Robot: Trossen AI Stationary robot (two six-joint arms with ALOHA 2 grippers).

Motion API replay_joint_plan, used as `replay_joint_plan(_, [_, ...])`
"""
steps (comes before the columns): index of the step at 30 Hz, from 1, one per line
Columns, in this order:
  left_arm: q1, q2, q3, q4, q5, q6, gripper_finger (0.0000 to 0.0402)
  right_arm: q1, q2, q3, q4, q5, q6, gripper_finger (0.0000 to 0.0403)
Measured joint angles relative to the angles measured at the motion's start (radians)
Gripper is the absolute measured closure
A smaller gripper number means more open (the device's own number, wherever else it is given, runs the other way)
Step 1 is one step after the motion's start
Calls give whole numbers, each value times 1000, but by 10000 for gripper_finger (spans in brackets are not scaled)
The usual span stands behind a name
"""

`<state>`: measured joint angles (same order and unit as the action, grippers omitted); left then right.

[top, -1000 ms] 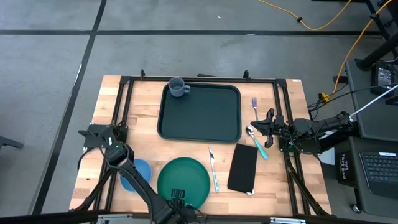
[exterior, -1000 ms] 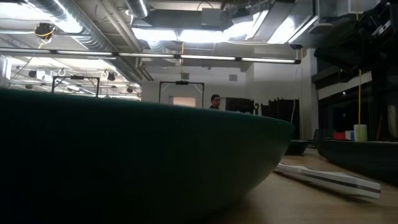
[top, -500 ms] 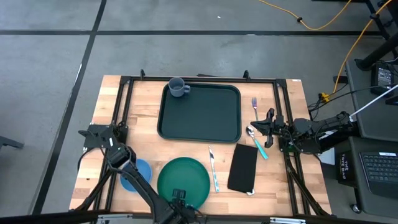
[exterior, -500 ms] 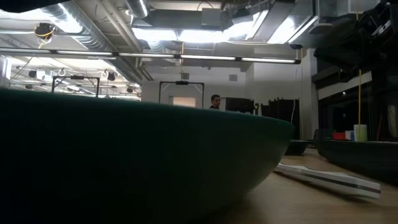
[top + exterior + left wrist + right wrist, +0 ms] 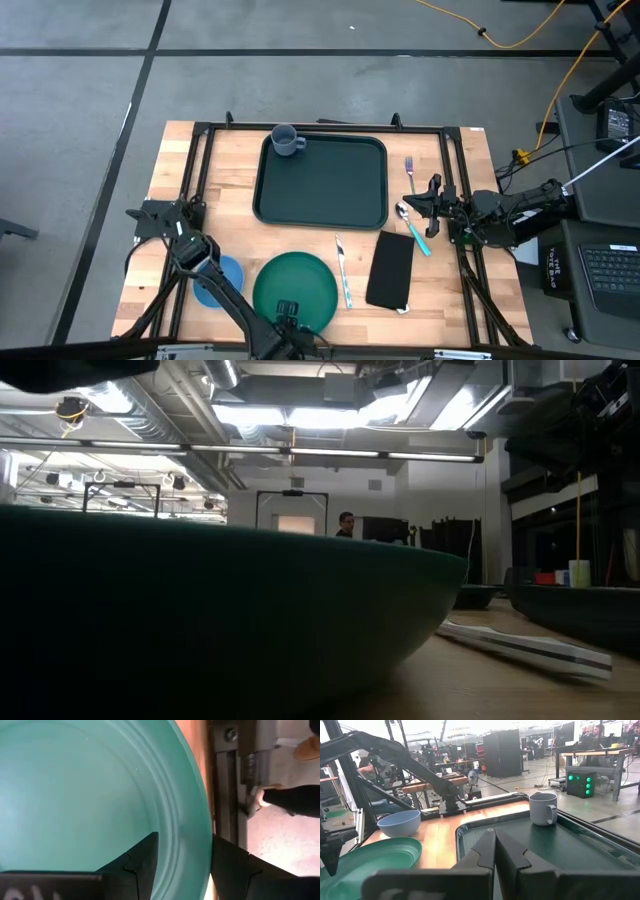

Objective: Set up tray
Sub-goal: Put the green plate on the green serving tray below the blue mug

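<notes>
Almost nothing had shifted since the earlier frame: the left hand (image 5: 182, 865) stayed spread astride the round green plate's (image 5: 294, 288) near rim, not yet pinching. The right hand (image 5: 495, 851), pressed together, waited beside the large dark green plastic tray (image 5: 322, 181), which lay mid-tabletop carrying a grey mug (image 5: 287, 140). Next, I judged, closing on the rim and lifting.

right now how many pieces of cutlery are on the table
3: a fork beside the tray's right rim, a spoon just below it, and a knife between the plate and napkin. More may be hidden.
</notes>
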<state>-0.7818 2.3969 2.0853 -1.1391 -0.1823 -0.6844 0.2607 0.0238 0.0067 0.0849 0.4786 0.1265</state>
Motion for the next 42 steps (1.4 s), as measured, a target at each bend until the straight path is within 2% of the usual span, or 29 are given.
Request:
replay_joint_plan(15, [8,0,0,-52,-36,-2,254,0,0,0,0,0,0,393])
replay_joint_plan(25, [8,0,0,-47,-34,-38,313,0,0,0,0,0,0,393])
replay_joint_plan(33, [3,-1,0,-48,-23,-35,392,0,0,0,0,0,0,393])
replay_joint_plan(42, [-13,-1,37,-70,1,-28,397,0,0,0,0,0,0,393])
